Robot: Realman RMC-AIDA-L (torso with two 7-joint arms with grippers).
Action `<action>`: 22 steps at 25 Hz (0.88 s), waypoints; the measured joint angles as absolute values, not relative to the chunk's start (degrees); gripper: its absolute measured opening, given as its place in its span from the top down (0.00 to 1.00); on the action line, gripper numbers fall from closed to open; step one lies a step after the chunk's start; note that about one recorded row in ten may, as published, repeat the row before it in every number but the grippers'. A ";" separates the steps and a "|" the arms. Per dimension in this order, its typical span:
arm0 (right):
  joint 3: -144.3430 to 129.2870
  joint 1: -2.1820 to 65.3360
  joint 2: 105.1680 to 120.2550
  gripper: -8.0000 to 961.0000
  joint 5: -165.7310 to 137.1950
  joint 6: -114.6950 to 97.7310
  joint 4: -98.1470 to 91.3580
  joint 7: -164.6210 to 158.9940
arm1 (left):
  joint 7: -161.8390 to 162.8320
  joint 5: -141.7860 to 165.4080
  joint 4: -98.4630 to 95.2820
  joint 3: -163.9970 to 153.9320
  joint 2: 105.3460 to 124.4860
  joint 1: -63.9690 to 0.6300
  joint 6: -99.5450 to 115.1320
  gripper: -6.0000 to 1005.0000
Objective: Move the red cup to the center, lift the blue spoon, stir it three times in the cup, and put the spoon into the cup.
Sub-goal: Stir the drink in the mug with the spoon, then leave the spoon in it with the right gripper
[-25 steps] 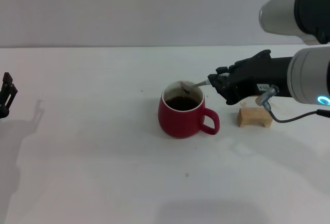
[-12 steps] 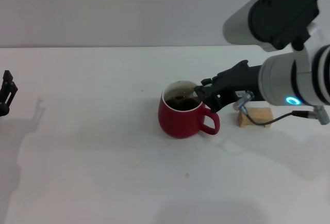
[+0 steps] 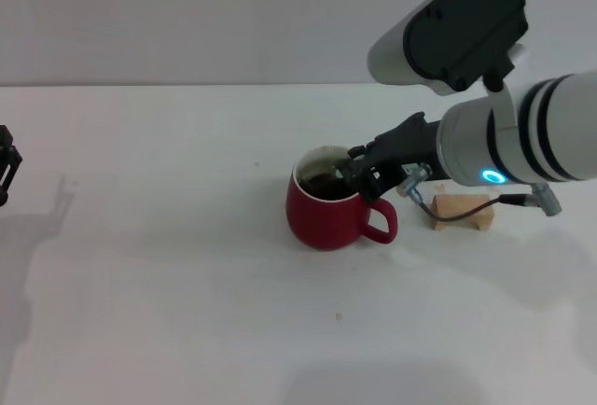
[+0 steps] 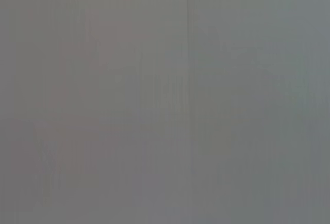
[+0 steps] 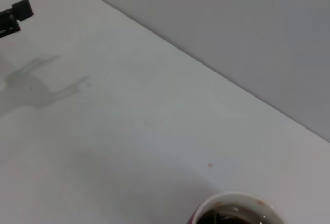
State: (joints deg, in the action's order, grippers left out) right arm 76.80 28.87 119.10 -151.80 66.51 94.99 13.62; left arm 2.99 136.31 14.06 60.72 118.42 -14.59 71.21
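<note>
**Right gripper dipping over the cup's 3 o'clock rim**

The red cup (image 3: 328,201) is standing upright near the middle of the desk (image 3: 168,265), its loop handle pointing toward 4 o'clock in the head view and dark liquid showing inside. The right gripper (image 3: 353,170) is reaching in from 3 o'clock, its dark tip hanging right over the cup's 3 o'clock rim and leaning down toward the liquid. The blue spoon cannot be made out here: the gripper is covering that part of the mouth, so whether the fingers are clenched on the spoon or released cannot be told. Only in the right wrist view is the cup (image 5: 234,211) peeking in, rim and dark liquid, with nothing clearly spoon-like above it.

The relation that matters: the cup's mouth is lying directly below and slightly toward 9 o'clock of the gripper tip, so any stirring or release would be happening along a steep line slanting down from 3 o'clock into the cup. The right arm is by far the nearer one.

The left gripper (image 3: 6,172) is sitting parked at the desk's far 9 o'clock edge, well apart; its fingers cannot be judged. A wooden block (image 3: 462,211) is lying beyond the handle at 3 o'clock, under the right arm.
</note>
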 joint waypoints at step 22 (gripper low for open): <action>78.68 29.16 118.91 0.85 -152.50 67.91 93.66 14.19 | 2.99 136.32 13.97 60.82 118.39 -15.21 71.27 0.15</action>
State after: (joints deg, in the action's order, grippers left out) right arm 78.68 29.16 118.91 -152.50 67.91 93.66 14.19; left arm 2.99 136.32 13.97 60.82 118.39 -15.21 71.27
